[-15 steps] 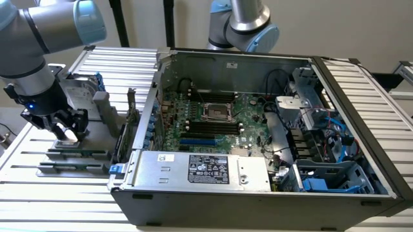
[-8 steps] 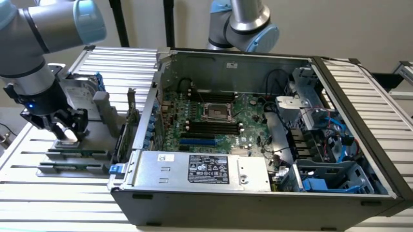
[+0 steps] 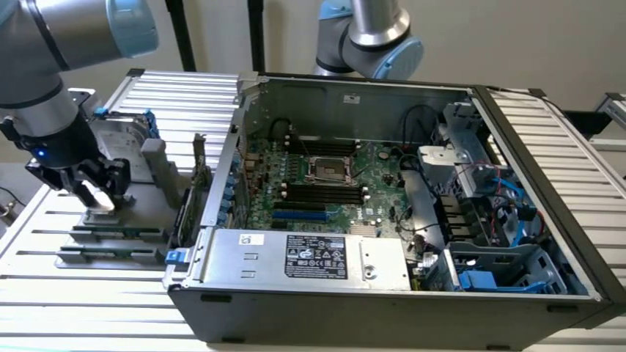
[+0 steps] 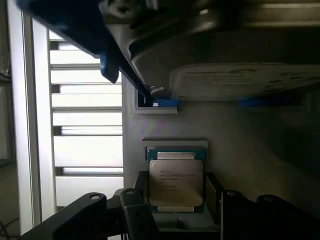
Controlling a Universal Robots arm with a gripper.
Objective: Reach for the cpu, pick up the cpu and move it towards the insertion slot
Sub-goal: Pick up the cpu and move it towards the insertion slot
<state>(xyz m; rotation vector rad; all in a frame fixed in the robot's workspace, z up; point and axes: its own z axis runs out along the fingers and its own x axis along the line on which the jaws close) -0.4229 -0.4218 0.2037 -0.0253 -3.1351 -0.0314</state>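
Over the grey tray, the tool (image 4: 177, 212) stands closed (fingers gripping) around the cpu (image 4: 176, 182).

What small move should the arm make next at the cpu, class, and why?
Probably lift the cpu out of its holder. In the wrist view the chip lies flat in its holder between the two black jaws, which are closed against its sides. In the exterior view the gripper is low over the tray, well away from the slot.
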